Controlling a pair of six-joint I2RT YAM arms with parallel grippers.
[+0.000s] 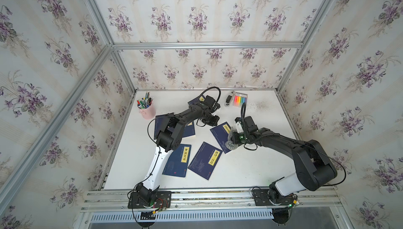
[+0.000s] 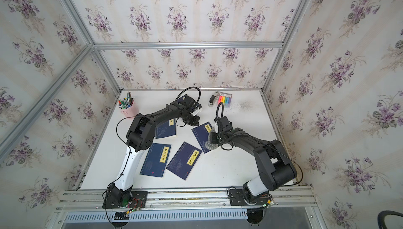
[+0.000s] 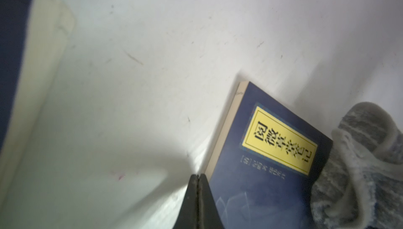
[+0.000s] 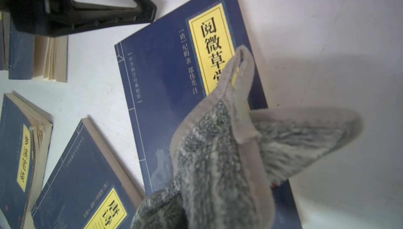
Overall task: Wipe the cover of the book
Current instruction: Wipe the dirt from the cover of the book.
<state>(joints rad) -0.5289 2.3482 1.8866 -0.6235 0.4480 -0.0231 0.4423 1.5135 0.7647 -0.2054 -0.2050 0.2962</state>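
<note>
The book (image 1: 218, 132) (image 2: 198, 132) is dark blue with a yellow title label and lies flat right of the table's middle. It also shows in the wrist views, book (image 3: 261, 173) (image 4: 161, 75). A grey fluffy cloth (image 1: 230, 144) (image 2: 209, 144) (image 4: 218, 151) hangs onto the cover's near right part, and my right gripper (image 1: 236, 137) is shut on it. Cloth hides the right fingers. My left gripper (image 1: 210, 120) (image 3: 198, 186) is shut and empty, its tips at the book's far left edge. I cannot tell whether they touch it.
Other blue books lie around: two near the front (image 1: 177, 160) (image 1: 205, 160), one under the left arm (image 1: 188, 129), one at the back (image 1: 195, 101). A pink pen cup (image 1: 146, 110) stands back left. A highlighter pack (image 1: 239, 100) and a black stapler (image 1: 228, 100) are at the back.
</note>
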